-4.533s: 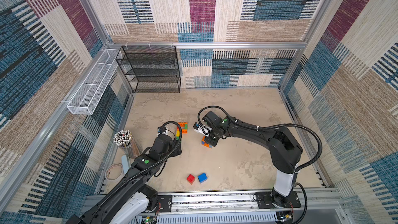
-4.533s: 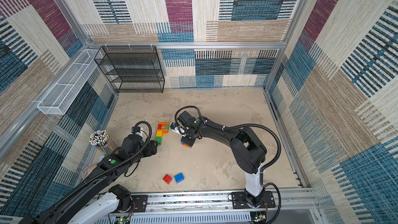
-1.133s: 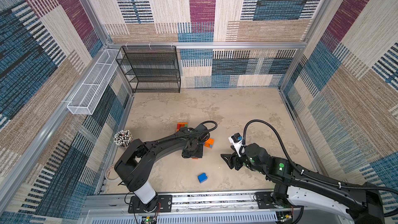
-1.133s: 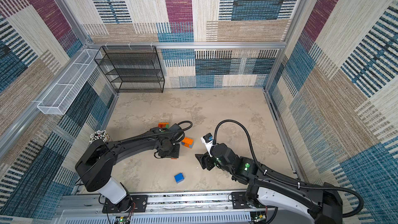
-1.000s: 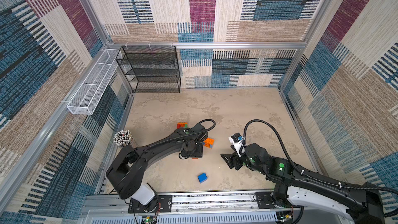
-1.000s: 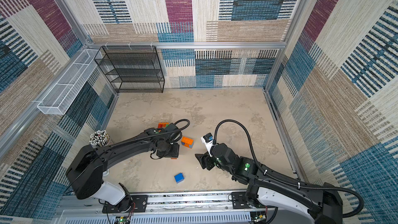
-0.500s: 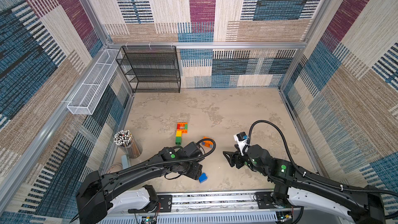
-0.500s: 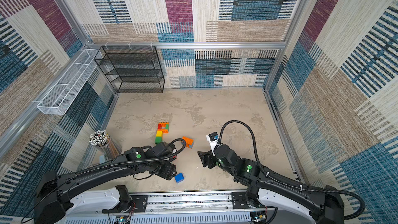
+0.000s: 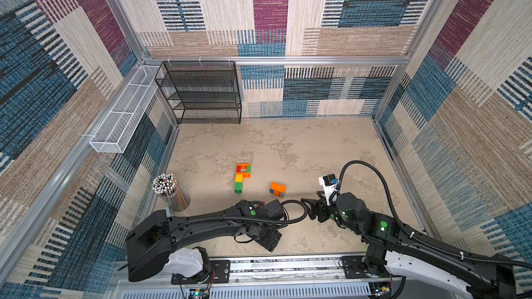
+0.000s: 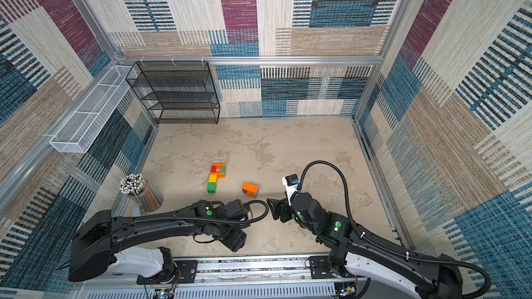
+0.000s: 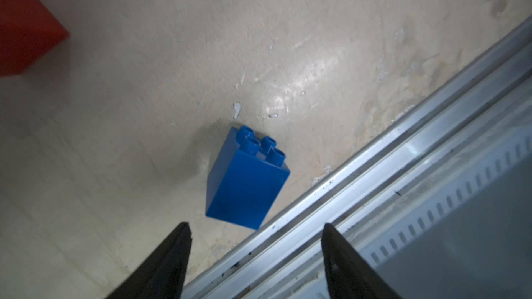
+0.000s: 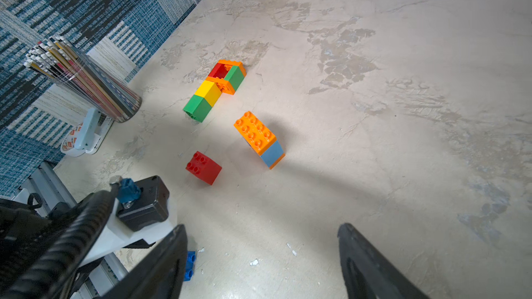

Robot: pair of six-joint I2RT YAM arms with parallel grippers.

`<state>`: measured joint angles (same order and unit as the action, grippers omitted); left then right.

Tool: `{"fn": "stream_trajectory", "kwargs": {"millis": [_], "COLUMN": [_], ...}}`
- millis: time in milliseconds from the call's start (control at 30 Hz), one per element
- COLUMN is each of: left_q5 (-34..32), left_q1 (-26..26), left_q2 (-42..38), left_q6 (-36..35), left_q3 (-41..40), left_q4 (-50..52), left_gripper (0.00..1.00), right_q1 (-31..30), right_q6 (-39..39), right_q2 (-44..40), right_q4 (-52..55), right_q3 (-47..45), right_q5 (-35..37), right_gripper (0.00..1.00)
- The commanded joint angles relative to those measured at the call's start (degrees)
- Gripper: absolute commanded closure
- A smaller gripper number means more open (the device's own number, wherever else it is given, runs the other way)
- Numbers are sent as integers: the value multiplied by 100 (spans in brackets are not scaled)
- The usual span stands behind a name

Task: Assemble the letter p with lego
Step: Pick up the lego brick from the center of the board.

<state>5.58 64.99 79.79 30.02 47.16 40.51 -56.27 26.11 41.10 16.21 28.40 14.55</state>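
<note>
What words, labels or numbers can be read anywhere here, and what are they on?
Nothing reads clearly.
Red printed marks on the round white object beside the clear cup of pencils: too blurred to read.
Blue studded plastic brick, seen close: no print.

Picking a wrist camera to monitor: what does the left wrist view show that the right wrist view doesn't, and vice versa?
Only the left wrist view: the open left gripper and the whole blue studded brick, lying on its side by the metal rail. Only the right wrist view: the open right gripper, the joined orange, red, yellow and green bricks, the orange brick atop a light blue one, the clear cup of pencils. Both: the red square brick, a corner of the blue brick, the beige tabletop.
</note>
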Motion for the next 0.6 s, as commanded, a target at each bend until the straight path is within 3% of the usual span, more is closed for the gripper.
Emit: {"fn": "stream_trajectory", "kwargs": {"millis": [0,267,567], "left_q5": [-263,-200,-280], "left_q1": [23,22,22], "left_q2": [214,540,461], "left_q6": [-176,-253,-243], "left_q3": [110,13,-210], "left_q4": [-120,-367,-642], "left_gripper": [28,40,65], "right_q1": [13,218,506], "right_q6": [128,400,905], "right_q2": [-21,-129,-186], "right_q4": [-86,97,311], "right_q3": [-2,7,32], "right_q5": [-6,-96,-149], "right_gripper": [16,16,19]}}
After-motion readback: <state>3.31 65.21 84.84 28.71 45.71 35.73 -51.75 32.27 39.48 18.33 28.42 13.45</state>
